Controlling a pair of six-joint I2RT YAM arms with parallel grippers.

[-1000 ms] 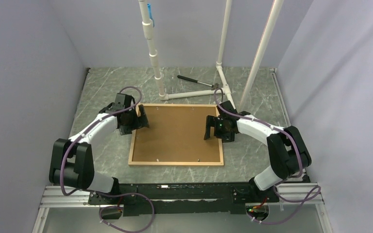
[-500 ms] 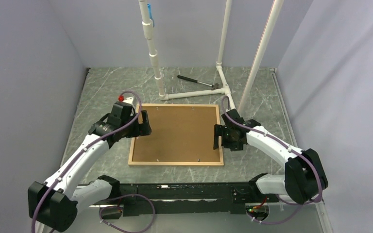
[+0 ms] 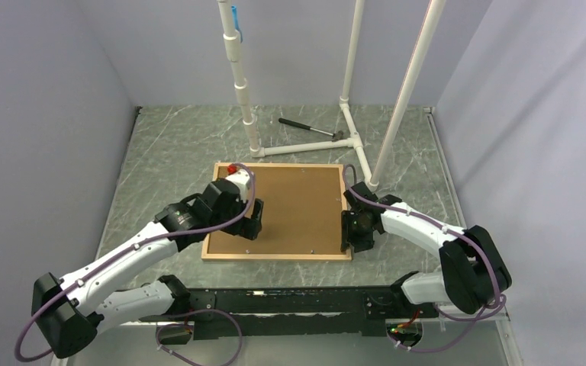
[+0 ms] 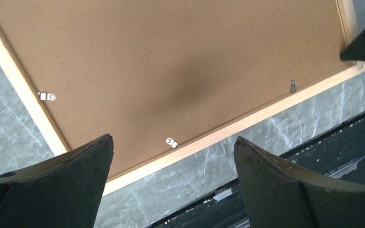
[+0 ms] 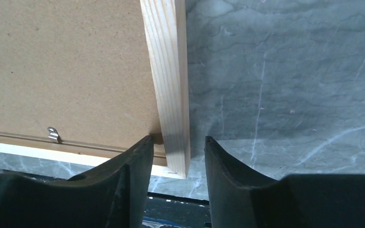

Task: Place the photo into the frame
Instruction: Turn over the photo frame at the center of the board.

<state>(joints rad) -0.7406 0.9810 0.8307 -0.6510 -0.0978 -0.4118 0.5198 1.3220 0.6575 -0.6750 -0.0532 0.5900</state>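
Grey marbled surface carries the frame back-up with its brown backing board, left hand wide above its near-left part, right hand narrowed astride its right rail, grip unclear.

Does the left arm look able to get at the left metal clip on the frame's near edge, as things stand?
Probably yes. The left gripper hangs open just above that clip, nothing between them; the right gripper is off at the near right corner of the frame.
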